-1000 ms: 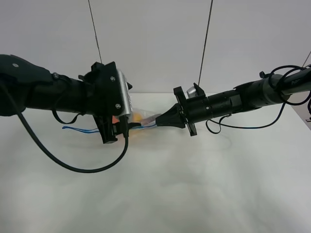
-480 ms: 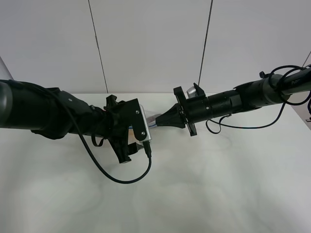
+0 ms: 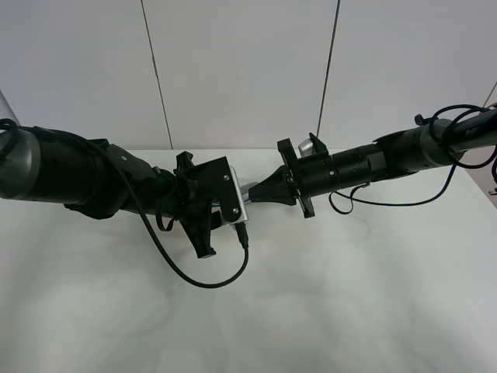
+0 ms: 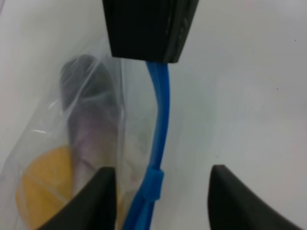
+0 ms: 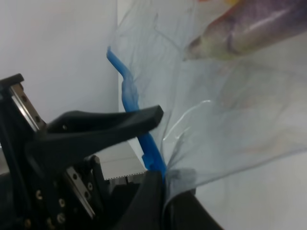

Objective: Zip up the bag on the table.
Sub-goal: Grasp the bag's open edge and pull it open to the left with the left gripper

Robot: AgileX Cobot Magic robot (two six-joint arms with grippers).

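The sealing pass is proceeding: the right jaws are clamping the thin blue zipper strip [image 4: 160, 115] of the clear crinkly plastic bag [image 4: 72, 143] lying on the white surface [image 3: 349, 295], while the left jaws, apart, are straddling that strip just beside them, likely needing to pinch shut next.

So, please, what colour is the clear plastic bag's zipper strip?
The strip is blue; left wrist view.
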